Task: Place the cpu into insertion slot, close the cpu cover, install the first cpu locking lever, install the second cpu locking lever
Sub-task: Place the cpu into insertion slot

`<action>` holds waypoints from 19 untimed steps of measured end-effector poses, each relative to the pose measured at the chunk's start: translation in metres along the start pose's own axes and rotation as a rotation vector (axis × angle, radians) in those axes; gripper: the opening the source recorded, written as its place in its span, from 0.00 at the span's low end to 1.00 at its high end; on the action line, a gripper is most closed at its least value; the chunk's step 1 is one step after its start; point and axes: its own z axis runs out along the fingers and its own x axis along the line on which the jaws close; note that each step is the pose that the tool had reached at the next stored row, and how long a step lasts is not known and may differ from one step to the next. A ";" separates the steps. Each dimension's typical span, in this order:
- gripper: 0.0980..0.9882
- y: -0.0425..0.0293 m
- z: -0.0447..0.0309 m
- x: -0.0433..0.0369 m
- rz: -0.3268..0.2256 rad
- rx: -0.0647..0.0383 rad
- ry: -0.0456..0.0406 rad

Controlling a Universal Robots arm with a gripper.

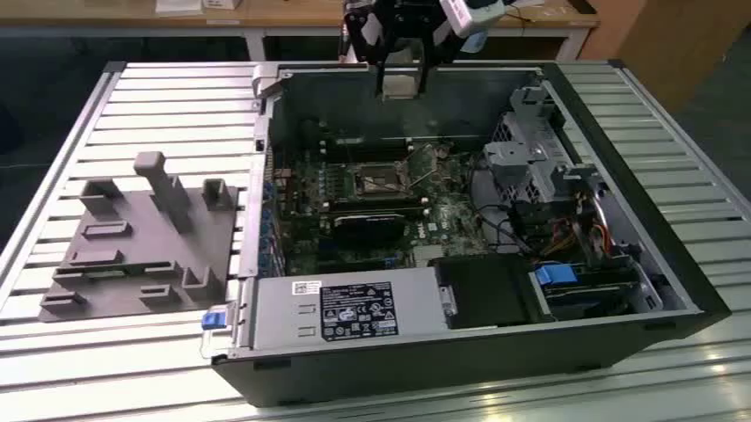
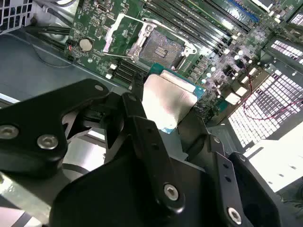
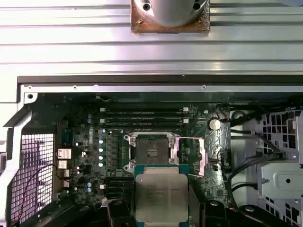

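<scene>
First wrist view shows the pincer (image 3: 161,209) pinching the cpu (image 3: 161,193) by its edges, held apart from the bare insertion slot (image 3: 151,151) beyond its tips, the cpu cover (image 3: 198,155) flipped open beside it, so placing the cpu isn't finished.

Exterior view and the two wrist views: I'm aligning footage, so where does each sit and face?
Exterior view: off the arm, looking down into the computer case; gripper shows.
First wrist view: on the arm, squarely facing the insertion slot; gripper shows.
Second wrist view: on the arm, slanted past gripper links.
Shared: the cpu held in the gripper.
</scene>
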 end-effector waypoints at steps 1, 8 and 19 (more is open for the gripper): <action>0.49 0.0000 0.0000 0.0000 0.000 0.000 0.0000; 0.49 -0.0001 0.0013 0.0000 0.000 0.000 0.0000; 0.49 -0.0008 0.0092 0.0001 0.000 0.001 -0.0004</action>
